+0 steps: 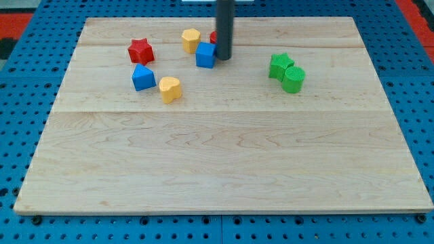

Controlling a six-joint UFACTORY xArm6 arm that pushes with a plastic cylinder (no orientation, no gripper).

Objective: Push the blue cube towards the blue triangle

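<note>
The blue cube [205,55] sits near the view's top, centre-left of the wooden board [224,163]. The blue triangle [143,78] lies to its lower left. My tip [224,58] stands right against the cube's right side. The dark rod rises from there to the view's top edge.
A red star [141,50] lies above the blue triangle. A yellow hexagon [190,40] sits above-left of the cube. A yellow heart [170,89] lies right of the triangle. A red block [213,36] is mostly hidden behind the rod. A green star [279,65] and a green cylinder [293,79] sit at the right.
</note>
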